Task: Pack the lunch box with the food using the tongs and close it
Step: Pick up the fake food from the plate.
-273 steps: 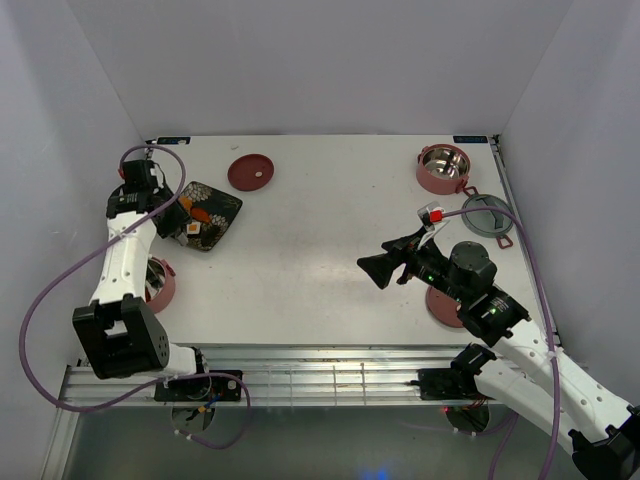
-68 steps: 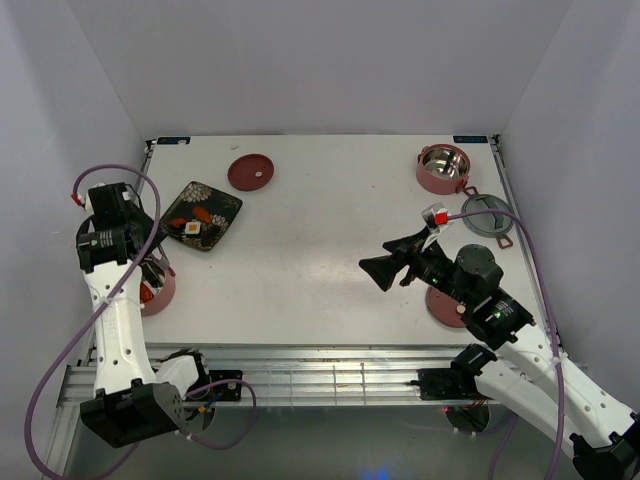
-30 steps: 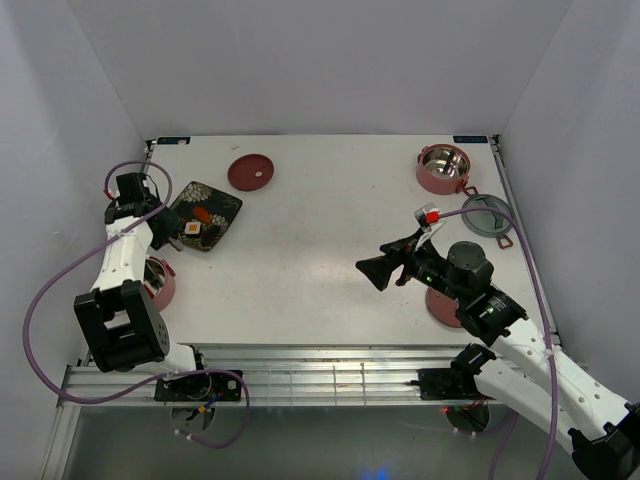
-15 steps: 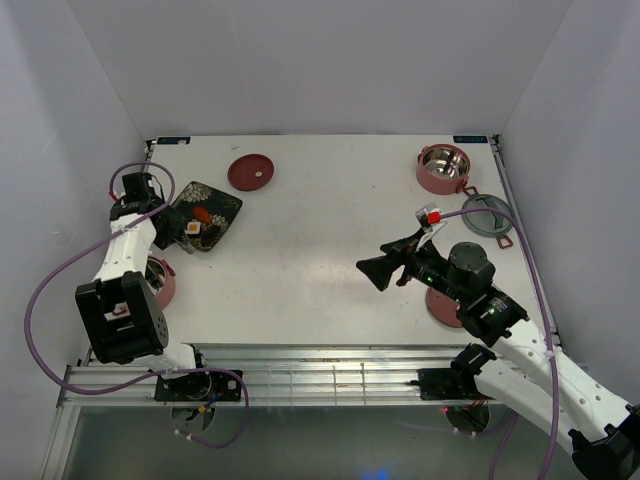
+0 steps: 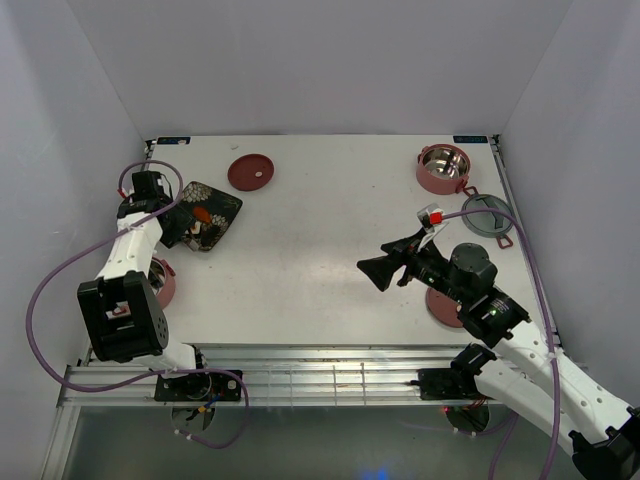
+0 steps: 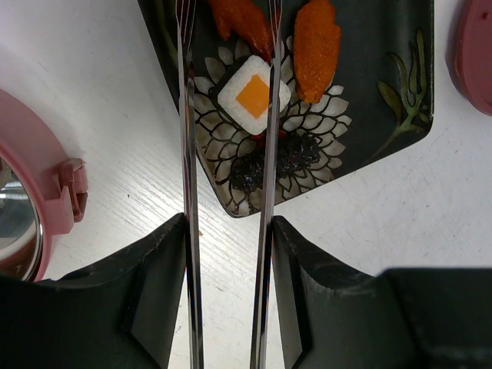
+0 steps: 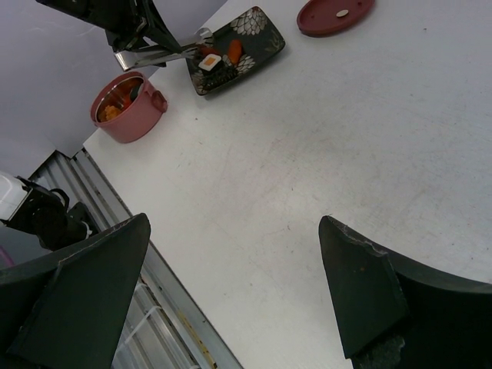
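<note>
My left gripper [image 6: 228, 231] is part open around the silver tongs [image 6: 187, 115] and holds them over the dark floral plate [image 6: 384, 84]. The tong arms straddle a white roll of food [image 6: 254, 94] with an orange centre; their tips run out of the top of the left wrist view. Two orange pieces [image 6: 317, 48] and a dark clump [image 6: 277, 157] lie beside it. One lunch box tier [image 5: 160, 285] sits near the left edge with orange food [image 7: 108, 113] inside. A second tier [image 5: 443, 168] stands back right. My right gripper [image 5: 378, 270] hangs open over mid-table, holding nothing.
A dark-red lid [image 5: 250, 172] lies behind the plate [image 5: 222, 205]. A grey round lid [image 5: 488, 215] lies at the right edge, and another red lid [image 5: 438, 305] shows partly under the right arm. The left arm's purple cable [image 5: 45, 290] loops out past the left table edge.
My left gripper has carried the tongs from beside the left tier forward onto the plate, now straddling the white roll. The right arm has stayed still.
</note>
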Robot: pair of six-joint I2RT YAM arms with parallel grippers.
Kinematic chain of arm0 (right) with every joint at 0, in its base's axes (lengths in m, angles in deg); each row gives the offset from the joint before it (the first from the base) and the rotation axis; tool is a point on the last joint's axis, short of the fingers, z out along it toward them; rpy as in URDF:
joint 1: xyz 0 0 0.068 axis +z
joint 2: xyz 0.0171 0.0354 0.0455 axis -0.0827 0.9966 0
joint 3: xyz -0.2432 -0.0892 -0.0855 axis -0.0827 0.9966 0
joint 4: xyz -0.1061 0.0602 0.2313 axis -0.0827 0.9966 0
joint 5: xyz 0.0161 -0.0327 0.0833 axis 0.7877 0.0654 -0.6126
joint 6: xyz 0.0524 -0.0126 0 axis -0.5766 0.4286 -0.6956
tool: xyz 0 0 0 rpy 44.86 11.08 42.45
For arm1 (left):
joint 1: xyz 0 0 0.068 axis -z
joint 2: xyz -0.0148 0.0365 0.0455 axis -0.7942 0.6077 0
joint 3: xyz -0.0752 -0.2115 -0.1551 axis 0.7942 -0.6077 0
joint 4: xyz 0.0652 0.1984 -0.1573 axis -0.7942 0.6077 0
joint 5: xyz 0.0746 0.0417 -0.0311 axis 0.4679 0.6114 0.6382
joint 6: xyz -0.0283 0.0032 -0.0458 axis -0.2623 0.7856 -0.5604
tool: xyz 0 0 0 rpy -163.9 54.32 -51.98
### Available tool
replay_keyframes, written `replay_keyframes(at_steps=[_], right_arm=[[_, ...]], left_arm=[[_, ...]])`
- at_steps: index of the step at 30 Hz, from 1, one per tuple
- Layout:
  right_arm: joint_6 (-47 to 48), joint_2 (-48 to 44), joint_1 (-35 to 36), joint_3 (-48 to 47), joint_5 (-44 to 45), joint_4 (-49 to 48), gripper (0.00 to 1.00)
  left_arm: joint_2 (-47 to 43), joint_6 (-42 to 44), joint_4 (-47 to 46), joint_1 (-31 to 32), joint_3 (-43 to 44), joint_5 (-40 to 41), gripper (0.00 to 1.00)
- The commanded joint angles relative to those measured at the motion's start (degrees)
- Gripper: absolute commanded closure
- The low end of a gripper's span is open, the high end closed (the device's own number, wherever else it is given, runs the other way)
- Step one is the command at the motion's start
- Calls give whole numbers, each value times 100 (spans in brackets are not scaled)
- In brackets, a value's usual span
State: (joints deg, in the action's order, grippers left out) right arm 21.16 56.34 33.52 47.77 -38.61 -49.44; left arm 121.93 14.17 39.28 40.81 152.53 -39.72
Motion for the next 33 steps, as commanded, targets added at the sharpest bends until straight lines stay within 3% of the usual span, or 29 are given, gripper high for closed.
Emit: replay_keyframes(at_steps=[1, 17, 33], right_arm=[[40, -104, 6, -38, -2, -224, 4], [40, -148, 6, -65, -11, -198, 4], [40, -210, -3, -65, -46, -189, 4]], left_arm=[[18, -102, -54, 43, 136, 117, 44], [527, -119, -151, 271, 654, -67, 45], [211, -216, 192, 491, 734, 363, 45]])
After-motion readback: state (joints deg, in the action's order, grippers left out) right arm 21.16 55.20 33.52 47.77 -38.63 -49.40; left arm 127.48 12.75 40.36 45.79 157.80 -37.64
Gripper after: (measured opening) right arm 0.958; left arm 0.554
